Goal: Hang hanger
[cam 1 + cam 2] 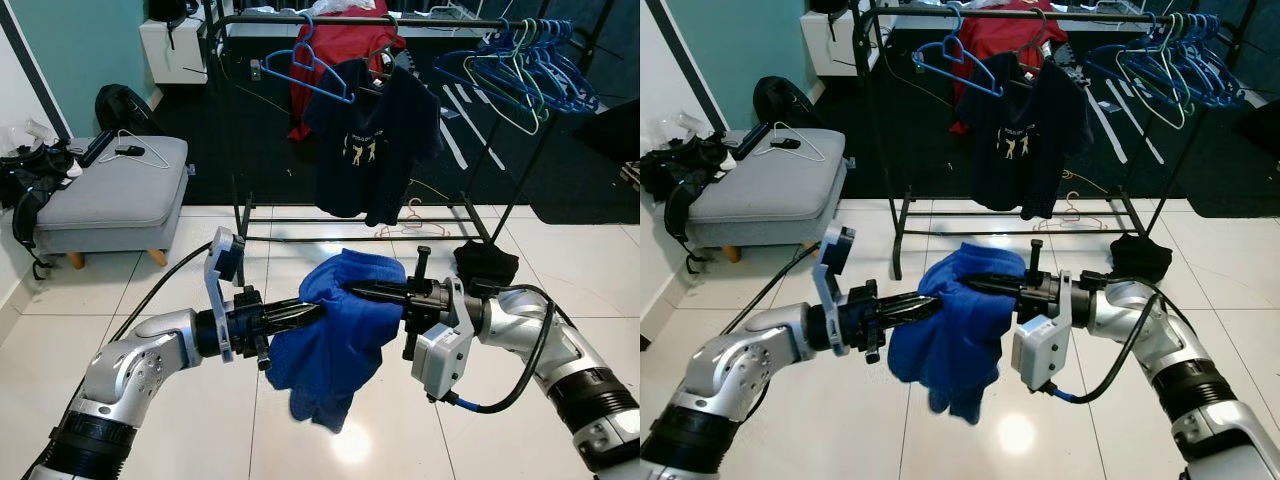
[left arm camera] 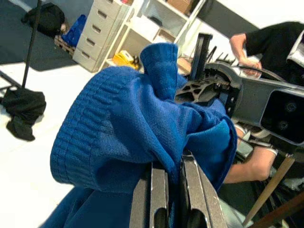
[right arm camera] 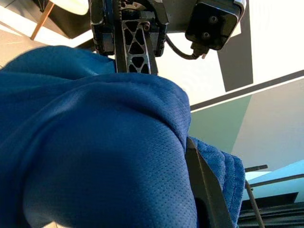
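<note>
A blue garment [image 1: 335, 340] hangs in front of me between both grippers, its lower part drooping toward the tiled floor. My left gripper [image 1: 312, 311] comes in from the left and is shut on a fold of it; its fingers [image 2: 159, 190] pinch the cloth [image 2: 128, 128]. From the right, my right gripper [image 1: 358, 290] is pushed into the top of the garment and shut on it. One of its fingers [image 3: 204, 190] shows beside the fabric [image 3: 95, 142]. Behind stands a black clothes rack [image 1: 350, 22] with an empty blue hanger [image 1: 300, 62].
On the rack hang a dark T-shirt [image 1: 370, 140], a red garment [image 1: 340, 45] and several blue hangers [image 1: 530, 65]. A grey ottoman [image 1: 115, 195] at the left carries a white wire hanger [image 1: 140, 152]. A black cloth [image 1: 486, 262] lies by the rack's foot. A person [image 2: 266, 42] sits behind.
</note>
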